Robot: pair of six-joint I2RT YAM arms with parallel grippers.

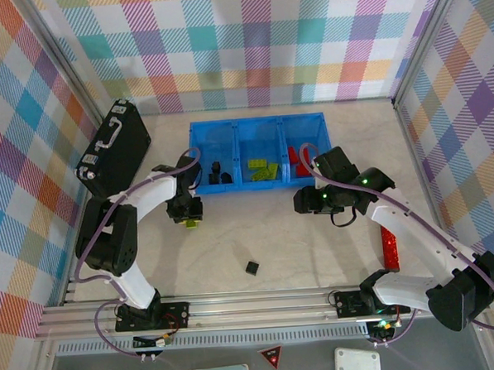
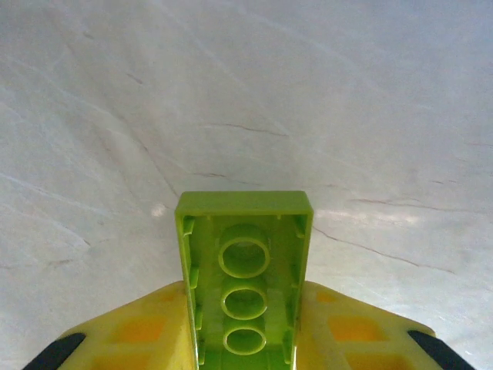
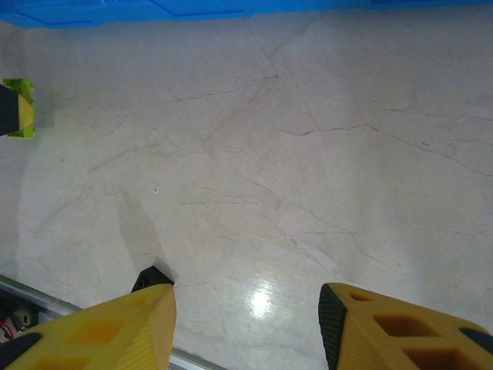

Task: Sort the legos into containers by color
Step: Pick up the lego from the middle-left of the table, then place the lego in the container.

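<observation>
One black cube (image 1: 252, 268) lies loose on the bench (image 1: 317, 248), on the near side, roughly midway between the two arms. It is nearer than both hands and touches nothing. In the right wrist view it peeks out just past one yellow fingertip (image 3: 158, 297).

The right hand (image 1: 304, 201) is farther back and right of the cube, high over bare bench. Its jaws are wide apart and it holds nothing.

The left hand (image 1: 187, 213) is farther back and left of the cube, closed on a lime brick (image 2: 245, 262). The brick is pinched by its long sides, with the hollow underside and its three round tubes facing the wrist camera, and it sticks out past the fingertips. I cannot tell if the brick touches the bench. This hand is just near of the left end of the blue tray (image 1: 227, 123).

The tray has three compartments in a row.
- **Left:** black cubes (image 1: 217, 175).
- **Middle:** lime bricks (image 1: 263, 169).
- **Right:** red bricks (image 1: 295, 157), partly hidden by the right arm.

A black briefcase (image 1: 112, 146) lies left of the tray, beside the left arm.
</observation>
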